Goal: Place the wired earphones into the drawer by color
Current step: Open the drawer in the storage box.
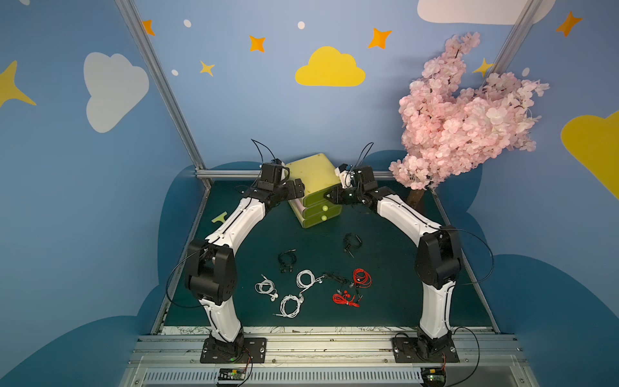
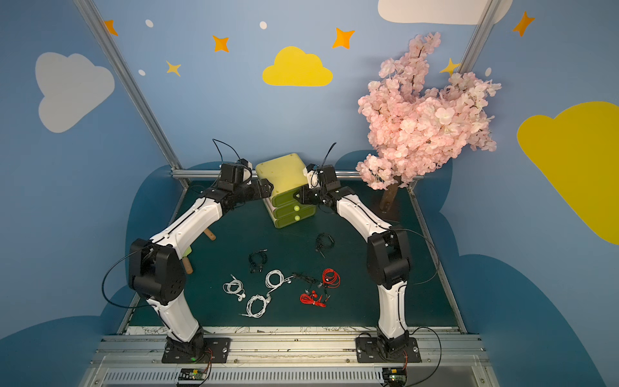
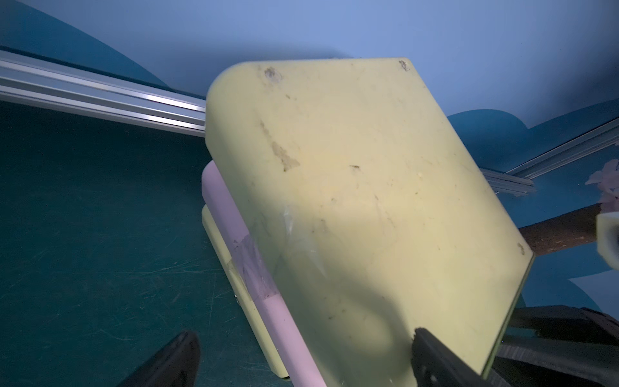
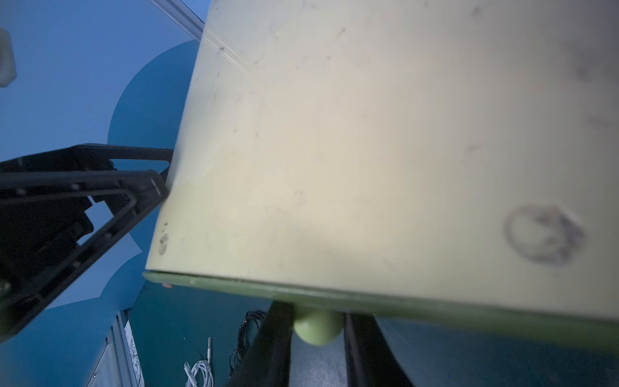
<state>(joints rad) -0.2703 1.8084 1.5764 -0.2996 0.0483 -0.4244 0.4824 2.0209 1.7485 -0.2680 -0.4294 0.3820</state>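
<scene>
The drawer unit (image 1: 313, 181) stands at twelve o'clock on the counter (image 1: 392, 301) with all three drawers looking shut, so nothing can go in yet. The left gripper (image 1: 299, 188), jaws spread wide and empty, rests against the unit's nine o'clock side, probably to brace it against a pull. The right gripper (image 1: 326, 195) sets its jaws either side of the top drawer's knob (image 4: 317, 327); whether they pinch it I cannot tell. The wired earphones (image 1: 305, 278) lie loose toward six o'clock, unsorted.
</scene>
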